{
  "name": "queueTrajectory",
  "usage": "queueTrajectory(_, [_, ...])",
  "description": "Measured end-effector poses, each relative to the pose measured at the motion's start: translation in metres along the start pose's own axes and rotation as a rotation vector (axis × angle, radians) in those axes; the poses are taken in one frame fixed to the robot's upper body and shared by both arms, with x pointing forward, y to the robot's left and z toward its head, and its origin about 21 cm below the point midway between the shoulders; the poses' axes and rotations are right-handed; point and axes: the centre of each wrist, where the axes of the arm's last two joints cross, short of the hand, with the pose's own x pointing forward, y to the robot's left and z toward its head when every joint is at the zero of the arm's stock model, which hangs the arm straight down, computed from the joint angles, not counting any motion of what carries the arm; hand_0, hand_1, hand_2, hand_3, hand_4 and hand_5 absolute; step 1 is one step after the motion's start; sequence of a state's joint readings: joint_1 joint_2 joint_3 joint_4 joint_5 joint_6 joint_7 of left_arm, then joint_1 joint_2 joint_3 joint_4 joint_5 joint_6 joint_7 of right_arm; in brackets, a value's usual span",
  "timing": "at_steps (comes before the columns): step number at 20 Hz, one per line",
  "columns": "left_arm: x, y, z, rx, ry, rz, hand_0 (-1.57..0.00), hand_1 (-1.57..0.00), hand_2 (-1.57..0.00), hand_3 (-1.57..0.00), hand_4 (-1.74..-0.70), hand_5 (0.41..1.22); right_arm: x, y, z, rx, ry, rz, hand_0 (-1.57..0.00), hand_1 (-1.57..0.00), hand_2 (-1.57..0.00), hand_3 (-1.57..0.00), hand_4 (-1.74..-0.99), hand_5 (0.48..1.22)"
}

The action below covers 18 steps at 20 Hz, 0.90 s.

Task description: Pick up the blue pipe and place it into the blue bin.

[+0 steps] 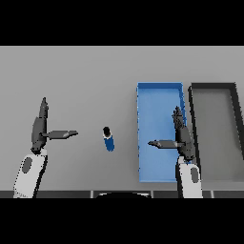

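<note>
One short blue cylindrical pipe [109, 138] with a dark end lay on the grey table [86, 76] near its middle, ungrasped, between two released, straight-fingered hands: left hand [40, 128], and right hand [181, 136] over the one blue rectangular bin [141, 143]. One dark grey bin [193, 102] adjoined it.

Non-task items: grey tabletop [86, 71], plain and uniform, fills the view from the far edge to the near edge. One dark bin [192, 114] on the right side of the tabletop: rectangular, black rim and walls, grey floor about the same tone as the tabletop. Long axis runs away from the viewer, far end roughly level with the neighbouring container's far end. Its left wall sits just beside that neighbour; can't tell if they touch. Its right wall angles outward toward the near end and runs to the view's right edge. Nothing visible inside it. Near end is hard to make out.
</note>
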<state>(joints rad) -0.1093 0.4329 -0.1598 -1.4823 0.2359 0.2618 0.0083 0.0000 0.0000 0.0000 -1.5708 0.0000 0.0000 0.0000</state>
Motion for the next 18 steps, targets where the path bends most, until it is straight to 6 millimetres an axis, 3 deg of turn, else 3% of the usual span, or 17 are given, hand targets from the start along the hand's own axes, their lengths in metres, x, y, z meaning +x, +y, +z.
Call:
queueTrajectory(6, [0.002, -0.009, -0.008, -0.002, 0.004, 0.002, 0.00, 0.00, 0.00, 0.00, -0.97, 0.593, 0.001, -0.008, -0.005, -0.002, 0.010, 0.002, 0.00, 0.00, 0.00, 0.00, -1.205, 0.629])
queueTrajectory(8, [-0.009, 0.018, 0.004, -0.183, -0.054, -0.120, 0.00, 0.00, 0.00, 0.00, -0.96, 0.590, 0.007, -0.029, 0.012, 0.059, -0.132, 0.230, 0.00, 0.00, 0.00, 0.00, -1.197, 0.627])
queueTrajectory(11, [-0.011, 0.032, 0.003, -0.270, -0.067, -0.171, 0.00, 0.00, 0.00, 0.00, -0.96, 0.595, 0.011, -0.026, 0.018, 0.092, -0.133, 0.303, 0.00, 0.00, 0.00, 0.00, -1.196, 0.623])
queueTrajectory(18, [-0.004, 0.027, 0.019, -0.490, -0.093, -0.164, 0.00, 0.00, 0.00, 0.00, -1.03, 0.549, 0.015, -0.030, 0.017, 0.096, -0.123, 0.324, 0.00, 0.00, 0.00, 0.00, -1.179, 0.616])
